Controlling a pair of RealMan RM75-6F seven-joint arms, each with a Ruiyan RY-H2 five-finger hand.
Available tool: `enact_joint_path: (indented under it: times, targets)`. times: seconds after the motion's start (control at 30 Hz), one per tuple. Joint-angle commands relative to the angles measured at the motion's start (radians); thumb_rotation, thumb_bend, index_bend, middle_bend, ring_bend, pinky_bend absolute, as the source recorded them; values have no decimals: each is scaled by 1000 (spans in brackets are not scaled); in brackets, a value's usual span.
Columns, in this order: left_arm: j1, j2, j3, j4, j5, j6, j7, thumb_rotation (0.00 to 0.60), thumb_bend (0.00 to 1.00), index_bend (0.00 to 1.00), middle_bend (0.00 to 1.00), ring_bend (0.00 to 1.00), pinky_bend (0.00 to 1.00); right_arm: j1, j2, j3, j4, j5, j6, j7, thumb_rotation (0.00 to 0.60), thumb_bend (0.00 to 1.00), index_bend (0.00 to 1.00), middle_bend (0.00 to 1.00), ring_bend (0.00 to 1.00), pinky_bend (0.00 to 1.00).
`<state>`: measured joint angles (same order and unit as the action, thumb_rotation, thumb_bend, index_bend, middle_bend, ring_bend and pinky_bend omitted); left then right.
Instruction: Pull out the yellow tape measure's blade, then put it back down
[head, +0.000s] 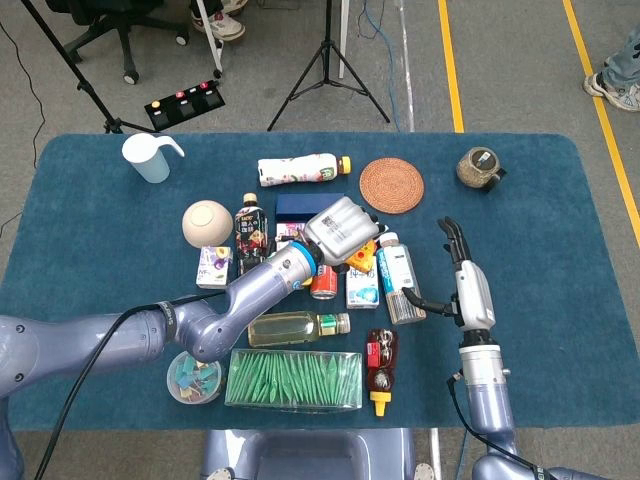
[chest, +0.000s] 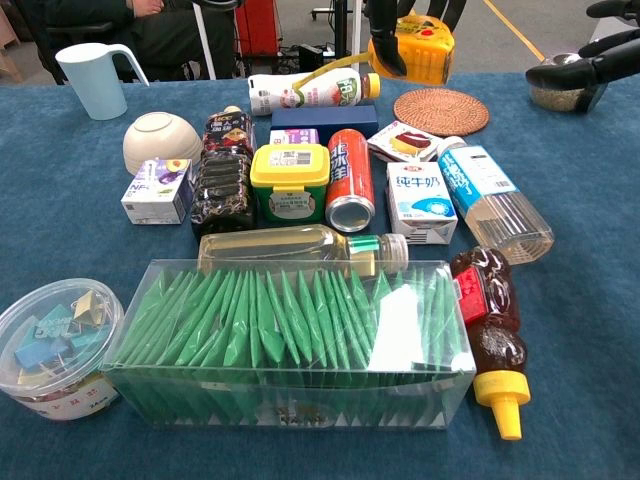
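My left hand (head: 340, 228) holds the yellow tape measure (chest: 413, 47) in the air above the cluster of goods in the middle of the table. In the head view only a yellow edge of the tape measure (head: 361, 258) shows under the hand. In the chest view dark fingers (chest: 385, 45) wrap its left side, and a thin yellow strip (chest: 310, 70) trails down to the left. Whether that strip is the blade or a strap I cannot tell. My right hand (head: 463, 283) hovers open to the right of the tape measure, fingers apart, and shows as the right hand (chest: 585, 65) at the chest view's edge.
Below the tape measure stand a milk carton (chest: 420, 200), a water bottle (chest: 490, 200), a red can (chest: 348, 178) and a yellow-lidded box (chest: 290, 180). A cork coaster (head: 391, 185) and a jar (head: 479, 167) lie farther back. A box of green packets (chest: 290, 340) and a honey bottle (chest: 490, 335) sit at the front.
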<state>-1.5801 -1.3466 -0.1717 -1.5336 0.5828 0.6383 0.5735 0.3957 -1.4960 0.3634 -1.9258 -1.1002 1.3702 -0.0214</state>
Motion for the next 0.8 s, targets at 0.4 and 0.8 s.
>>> enact_joint_path:
  times: [0.4, 0.8]
  targets:
    - [-97, -97, 24, 35, -213, 133, 114, 600, 262, 551, 427, 419, 495, 39, -53, 32, -4, 60, 12, -64, 600, 142, 0, 0, 13, 140]
    - [-127, -128, 0, 47, -301, 151, 141, 600, 262, 552, 428, 421, 510, 63, -91, 51, 17, 99, 14, -79, 600, 143, 0, 0, 11, 140]
